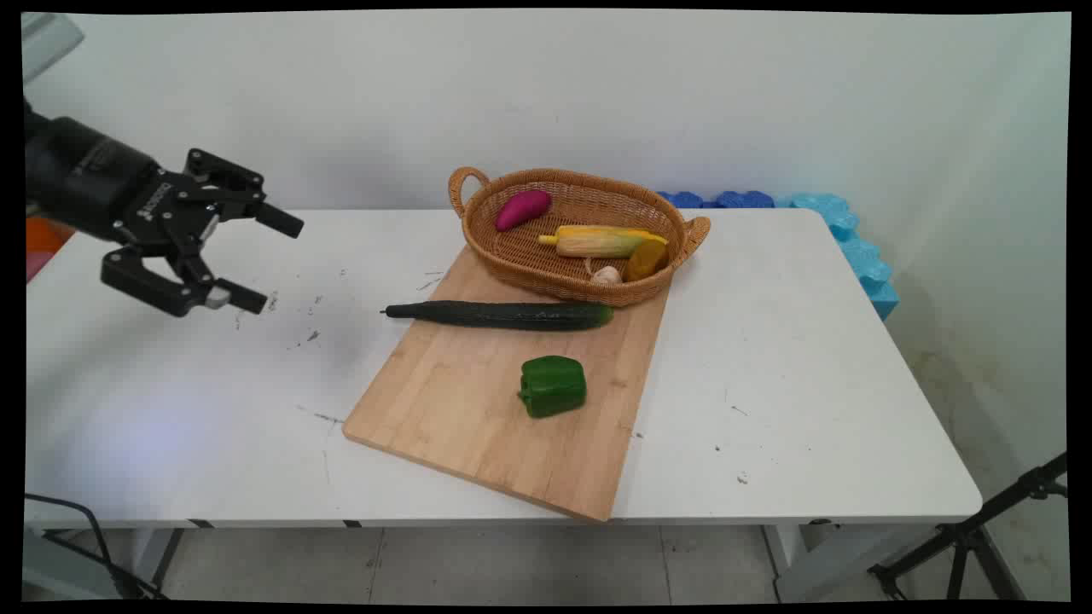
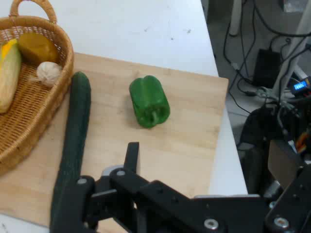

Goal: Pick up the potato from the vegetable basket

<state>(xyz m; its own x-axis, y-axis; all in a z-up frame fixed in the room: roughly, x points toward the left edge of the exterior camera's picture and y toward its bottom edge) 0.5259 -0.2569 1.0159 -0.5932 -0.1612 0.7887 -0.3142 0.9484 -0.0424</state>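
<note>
My black gripper (image 1: 266, 260) hangs open above the table's left part, holding nothing and pointing right. Nearest to it is a long dark cucumber (image 1: 499, 315) lying across the far part of a wooden cutting board (image 1: 452, 418), its stem end a short way to the gripper's right. A green bell pepper (image 1: 553, 385) rests on the board's middle. In the hand view the cucumber (image 2: 73, 145) and pepper (image 2: 149, 101) lie on the board (image 2: 194, 141) beyond one finger (image 2: 131, 156).
A wicker basket (image 1: 554, 288) stands on the board's far end with a purple eggplant (image 1: 522, 209), corn (image 1: 597, 241), garlic (image 1: 606, 275) and a brownish-orange vegetable (image 1: 646, 258) inside. Blue foam (image 1: 840, 226) lines the back right corner. A tripod (image 1: 981, 529) stands at lower right.
</note>
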